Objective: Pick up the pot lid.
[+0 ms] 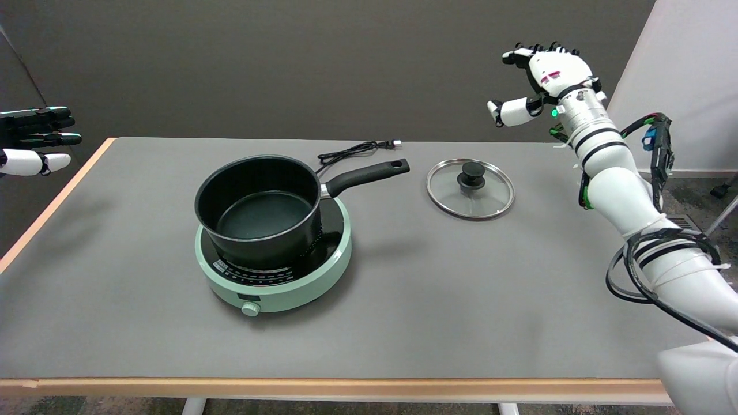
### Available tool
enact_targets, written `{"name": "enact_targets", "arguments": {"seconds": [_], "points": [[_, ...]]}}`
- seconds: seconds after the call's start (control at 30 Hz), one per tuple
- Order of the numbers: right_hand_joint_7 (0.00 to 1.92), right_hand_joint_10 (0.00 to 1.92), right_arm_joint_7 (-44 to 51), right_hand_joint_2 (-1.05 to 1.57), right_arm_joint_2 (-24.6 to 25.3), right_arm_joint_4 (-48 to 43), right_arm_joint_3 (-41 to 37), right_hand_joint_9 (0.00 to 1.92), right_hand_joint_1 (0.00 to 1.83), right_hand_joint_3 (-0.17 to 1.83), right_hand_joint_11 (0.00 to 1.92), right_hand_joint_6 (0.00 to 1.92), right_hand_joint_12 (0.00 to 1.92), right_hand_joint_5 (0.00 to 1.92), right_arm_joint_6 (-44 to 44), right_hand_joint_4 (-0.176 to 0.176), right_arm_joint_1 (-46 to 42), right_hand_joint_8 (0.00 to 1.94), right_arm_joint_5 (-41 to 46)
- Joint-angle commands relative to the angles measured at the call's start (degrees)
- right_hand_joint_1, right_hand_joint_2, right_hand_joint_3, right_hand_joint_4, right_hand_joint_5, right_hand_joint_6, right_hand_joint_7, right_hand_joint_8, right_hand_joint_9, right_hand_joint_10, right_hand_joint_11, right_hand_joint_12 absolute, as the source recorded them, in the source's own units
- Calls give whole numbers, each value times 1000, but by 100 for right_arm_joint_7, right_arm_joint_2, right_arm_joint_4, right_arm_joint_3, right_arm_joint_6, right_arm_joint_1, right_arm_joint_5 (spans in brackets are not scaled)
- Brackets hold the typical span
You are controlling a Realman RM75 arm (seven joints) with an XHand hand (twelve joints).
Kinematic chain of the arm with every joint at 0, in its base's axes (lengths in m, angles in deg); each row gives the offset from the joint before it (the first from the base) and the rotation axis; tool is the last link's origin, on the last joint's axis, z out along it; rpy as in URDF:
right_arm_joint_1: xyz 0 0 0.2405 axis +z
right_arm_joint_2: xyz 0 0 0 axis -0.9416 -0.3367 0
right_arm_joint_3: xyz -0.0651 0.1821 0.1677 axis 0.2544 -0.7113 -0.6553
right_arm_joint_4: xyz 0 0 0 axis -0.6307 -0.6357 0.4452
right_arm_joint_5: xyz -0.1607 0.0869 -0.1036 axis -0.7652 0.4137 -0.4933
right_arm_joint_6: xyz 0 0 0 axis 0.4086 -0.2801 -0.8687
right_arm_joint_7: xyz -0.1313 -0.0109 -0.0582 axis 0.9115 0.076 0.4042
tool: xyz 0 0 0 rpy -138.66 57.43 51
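glass lid (470,188) flat on the grey table (403,300), knob up, at three o'clock from the black pot (259,210) on the green cooker (277,271). right hand (539,80) in the air at one o'clock from lid, fingers apart, holding nothing.

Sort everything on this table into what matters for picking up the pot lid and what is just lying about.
For the job:
pot lid, flat on the table, knob up
right hand, open in the air beyond it

Lying about:
black pot
green hotplate beneath it
power cord
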Motion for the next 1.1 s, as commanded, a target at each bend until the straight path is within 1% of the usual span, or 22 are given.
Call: {"name": "enact_targets", "arguments": {"seconds": [0.03,0.23,0.37,0.7,1.1], "points": [[544,338,-698,512,-157,456,389,536,748,920,277,200,654,457,45,61,50,187,-384],[543,336,-936,511,-164,1007,883,534,752,923,279,200,661,457,-75,60,331,187,-548],[543,336,-1022,511,-135,1157,1117,534,760,925,279,202,662,461,-168,58,492,187,-612],[549,339,-1022,518,65,1356,1157,538,773,927,290,211,663,482,-290,53,524,189,-612],[607,384,-992,533,257,1603,1157,590,807,928,303,224,668,512,-461,51,539,207,-612]]}}
